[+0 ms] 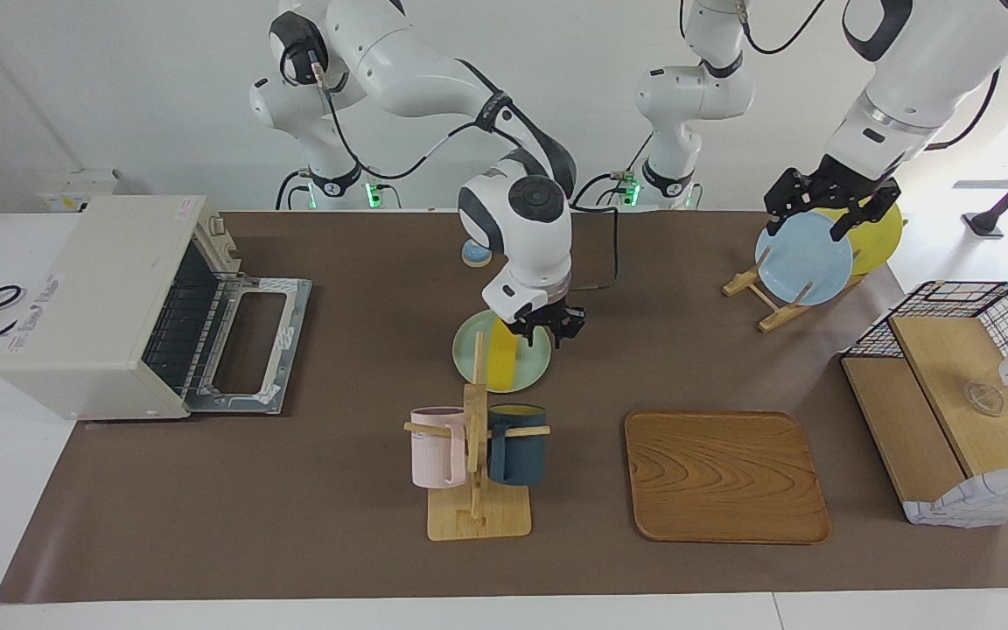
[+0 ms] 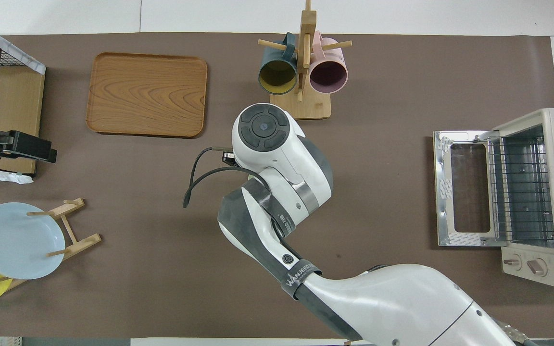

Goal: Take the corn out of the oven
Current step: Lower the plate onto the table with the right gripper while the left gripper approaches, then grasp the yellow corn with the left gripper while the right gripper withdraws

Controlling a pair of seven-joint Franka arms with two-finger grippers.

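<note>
With the corn (image 1: 502, 366) resting on the green plate (image 1: 532, 367) mid-bench, the right gripper (image 1: 548, 331), jaws parted, should lift straight up; left gripper (image 1: 822, 215) waits, jaws spread

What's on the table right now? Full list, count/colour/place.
oven: 1, cream-white, right arm's end, door down, rack bare
corn: 1, yellow, on the green plate
green plate: 1, pale green, mid-table, nearer the robots than the mug rack
mug rack: 1, wooden, holds both mugs
pink mug: 1
dark blue mug: 1
wooden tray: 1, brown, beside the mug rack
plate stand: 1, wooden, left arm's end
blue plate: 1, in the stand
yellow plate: 1, in the stand
wire basket: 1, black, left arm's end
small blue dome: 1, near the robots
right pincer: over the green plate, open
left pincer: high up by the wire basket's edge, open
</note>
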